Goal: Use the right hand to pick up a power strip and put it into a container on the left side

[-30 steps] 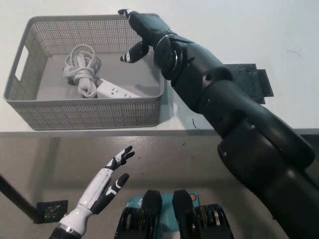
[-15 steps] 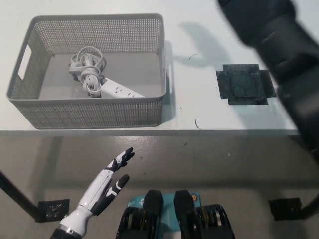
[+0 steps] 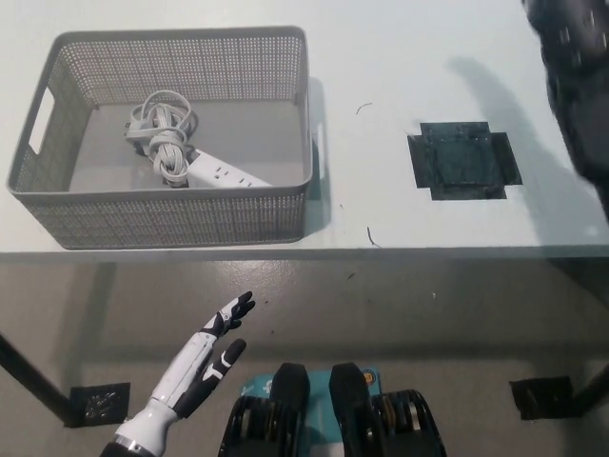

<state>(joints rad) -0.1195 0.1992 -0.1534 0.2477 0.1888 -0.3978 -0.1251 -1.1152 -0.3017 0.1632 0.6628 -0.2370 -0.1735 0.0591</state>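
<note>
left hand (image 3: 195,367): white shell along the back and the fingers, slim and long in shape
left fingers (image 3: 231,309): white with black bands and dark tips; the thumb is mostly black on its inner side
left palm side: black, showing beneath the white cover
left wrist: a narrow dark ring where the white hand meets the forearm, at the lower left edge
right arm (image 3: 576,86): black, bulky and rounded, smeared by blur at the upper right edge
right arm surface: matt dark shell with a faint grey sheen; seams, screws and markings cannot be made out
right hand: cannot be told apart from the blurred black arm
</note>
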